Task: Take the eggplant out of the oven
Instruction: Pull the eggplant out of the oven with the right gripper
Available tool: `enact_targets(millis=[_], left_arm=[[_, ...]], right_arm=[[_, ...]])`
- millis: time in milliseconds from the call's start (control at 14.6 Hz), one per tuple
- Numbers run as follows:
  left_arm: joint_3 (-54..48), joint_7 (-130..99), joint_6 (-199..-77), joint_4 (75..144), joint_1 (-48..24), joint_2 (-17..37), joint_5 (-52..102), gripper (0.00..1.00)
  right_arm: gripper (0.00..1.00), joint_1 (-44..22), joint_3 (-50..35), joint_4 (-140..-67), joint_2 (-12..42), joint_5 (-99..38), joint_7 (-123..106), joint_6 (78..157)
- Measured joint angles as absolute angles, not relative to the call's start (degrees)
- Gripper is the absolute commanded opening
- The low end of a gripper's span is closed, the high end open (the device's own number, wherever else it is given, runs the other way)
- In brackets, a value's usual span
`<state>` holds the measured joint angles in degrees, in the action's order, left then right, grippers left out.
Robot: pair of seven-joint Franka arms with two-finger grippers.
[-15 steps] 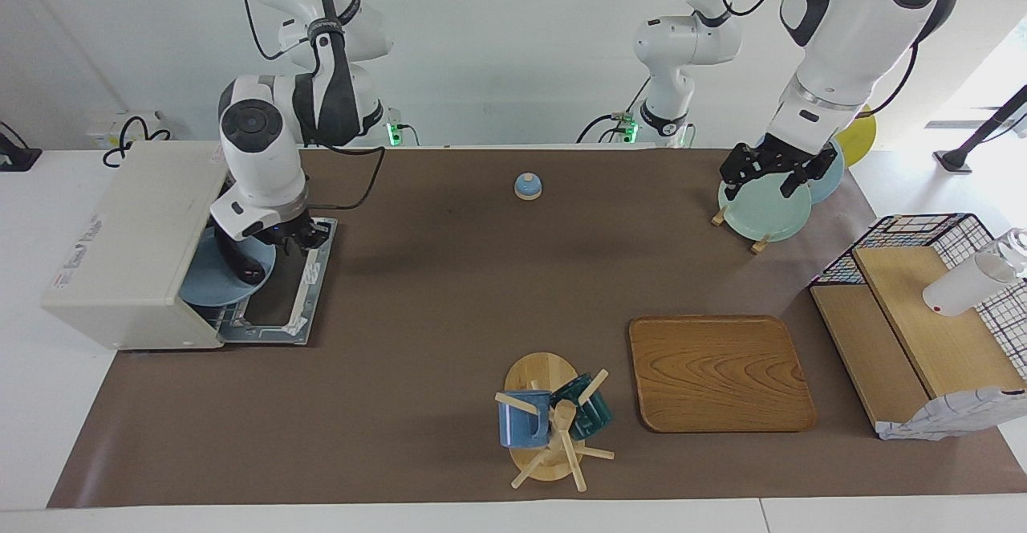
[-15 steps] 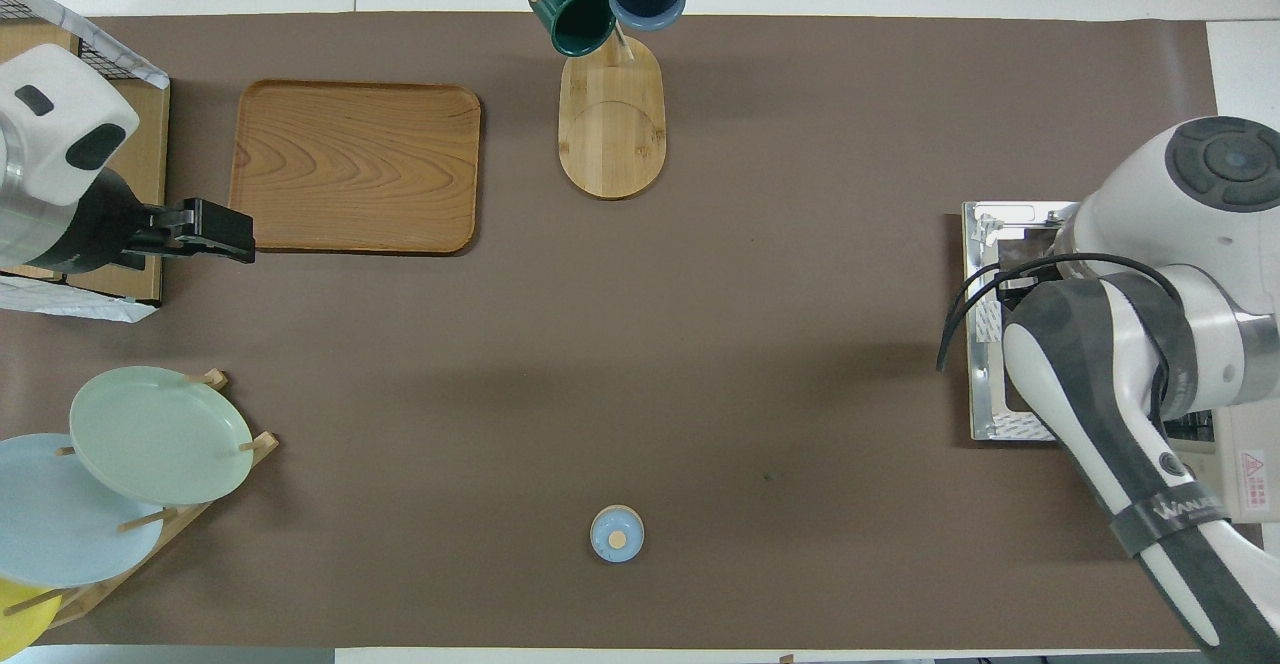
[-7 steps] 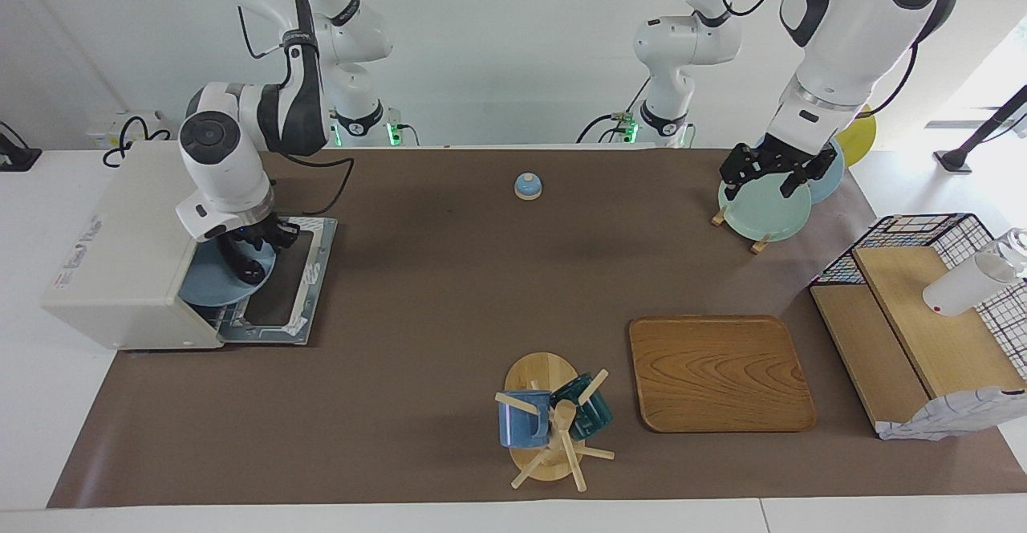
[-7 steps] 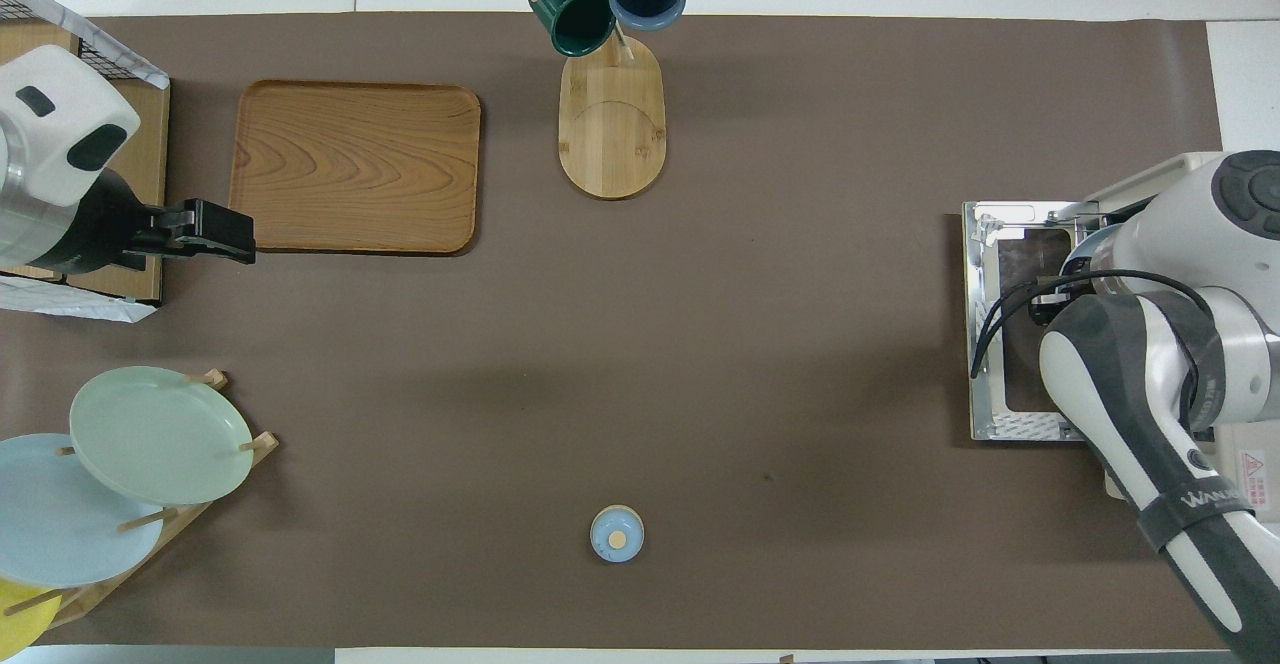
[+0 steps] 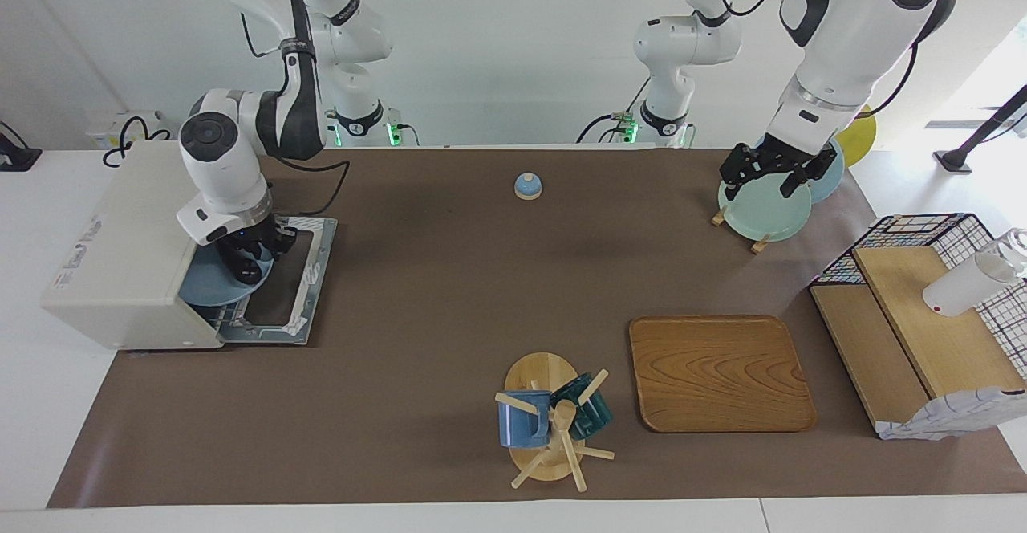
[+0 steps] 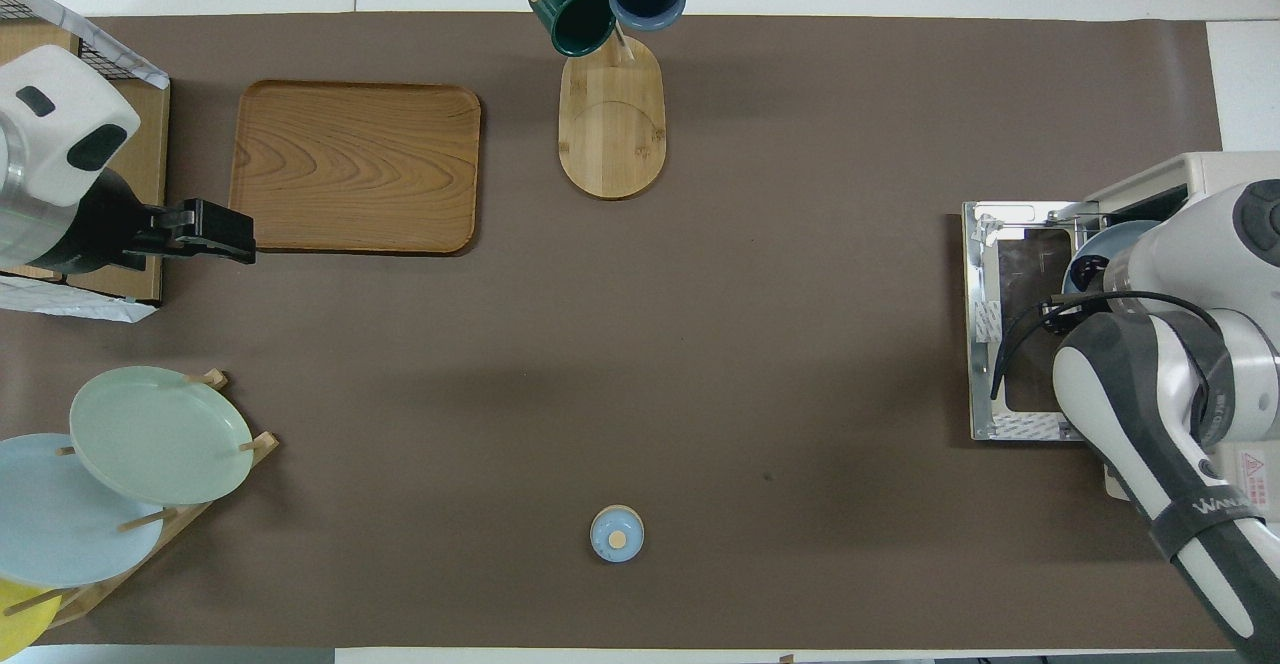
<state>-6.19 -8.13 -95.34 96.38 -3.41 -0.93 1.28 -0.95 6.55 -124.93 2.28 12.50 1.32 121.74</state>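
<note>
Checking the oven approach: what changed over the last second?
The right gripper moved from above the open door toward the oven mouth, now down over the blue plate and the dark eggplant there. Whether it grips is unclear. The left gripper waits unmoved between the plate rack and the wooden tray; everything else stayed.

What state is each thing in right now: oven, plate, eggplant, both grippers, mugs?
Oven: door dropped open, flat on the table.
Plate: partway out of the oven mouth, over the door.
Eggplant: lying on the plate, under the right gripper.
Right gripper: down at the eggplant; grip cannot be told.
Left gripper: open, waiting between the plate rack and the wooden tray.
Mugs: hung on their stand.
</note>
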Motion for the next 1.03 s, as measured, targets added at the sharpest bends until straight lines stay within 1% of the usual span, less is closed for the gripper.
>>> enact_targets(millis=[274,411,616,822,1027], left_arm=[[-6.2,-8.1,-95.3,96.4,-3.4,-0.9,1.3,1.00],[-6.2,-8.1,-95.3,96.4,-3.4,-0.9,1.3,1.00],[-6.2,-8.1,-95.3,96.4,-3.4,-0.9,1.3,1.00],[-6.2,-8.1,-95.3,96.4,-3.4,-0.9,1.3,1.00],[-6.2,-8.2,-95.3,96.4,-3.3,-0.9,1.3,1.00]], right_arm=[[0.00,-1.2,5.9,-125.2,1.3,12.5,1.0,121.9],[0.00,-2.9,5.6,-124.5,1.2,12.5,0.8,121.4],[0.00,-10.0,5.3,-120.5,1.5,12.5,2.4,117.3],[0.00,-19.1,4.9,-117.0,2.8,10.0,8.8,116.7],[0.00,-26.5,4.7,-113.4,5.7,7.2,16.4,116.7]])
